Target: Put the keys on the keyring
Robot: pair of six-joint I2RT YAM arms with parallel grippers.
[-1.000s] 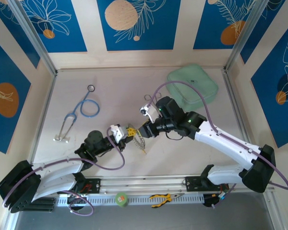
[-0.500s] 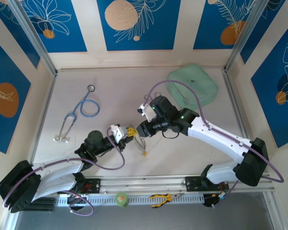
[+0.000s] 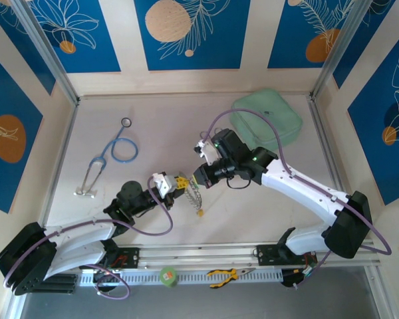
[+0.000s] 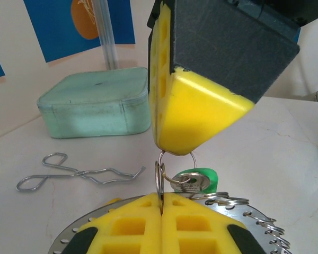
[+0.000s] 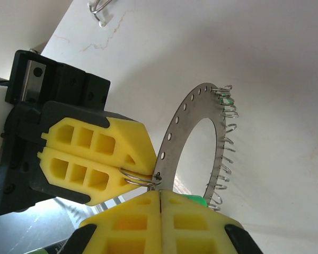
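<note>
pale, faintly scuffed table [image 3: 159, 119] ringed by cream walls with blue panels [image 3: 186, 33] of white leaves and orange discs. at centre the left gripper [image 3: 181, 183] has its yellow fingers [image 4: 143, 227] pressed together on the rim of the keyring [image 5: 175, 132], which is held up over the table's middle. the right gripper [image 3: 197, 181] is pinched tight on a small wire loop [image 4: 177, 157] at that rim, with a green key [image 4: 197, 180] hanging beside it. behind lie forceps [image 4: 79, 173], a mint case [image 3: 267, 123] and a blue stethoscope [image 3: 116, 149].
</note>
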